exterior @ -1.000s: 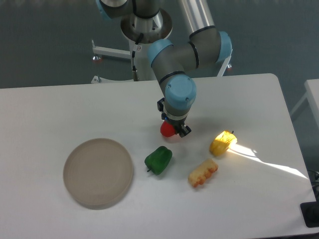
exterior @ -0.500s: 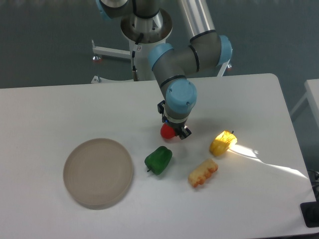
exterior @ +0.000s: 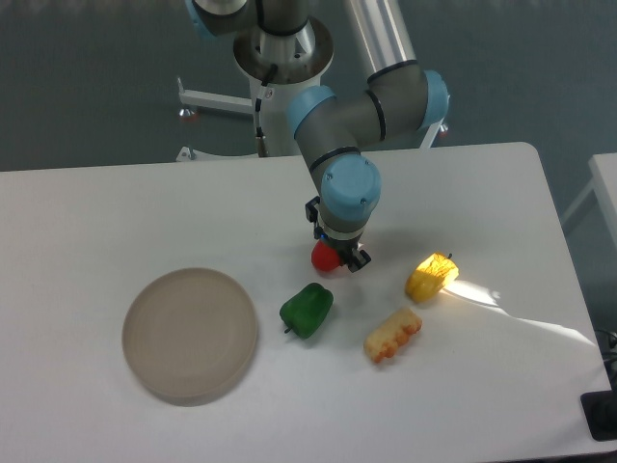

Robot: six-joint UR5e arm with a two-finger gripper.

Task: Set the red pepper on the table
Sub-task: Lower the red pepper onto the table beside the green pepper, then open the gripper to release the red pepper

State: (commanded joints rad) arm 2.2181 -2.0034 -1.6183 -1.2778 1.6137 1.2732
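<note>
Camera: claw (exterior: 337, 257) clenched on red pepper (exterior: 324, 256), nudged slightly down vs 1 s ago, near-static last half second. Pepper low over desk (exterior: 116, 212) centre, above green pepper (exterior: 307, 310). Contact unclear; no release yet.

The gripper (exterior: 336, 255) points straight down over the table (exterior: 116, 212) — the red pepper (exterior: 324, 257) sits between its fingers, near the green pepper (exterior: 308, 310) and beige plate (exterior: 190, 334).

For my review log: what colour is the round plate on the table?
The plate is plain beige, with no pattern, seen clearly in the fixed camera view.
</note>
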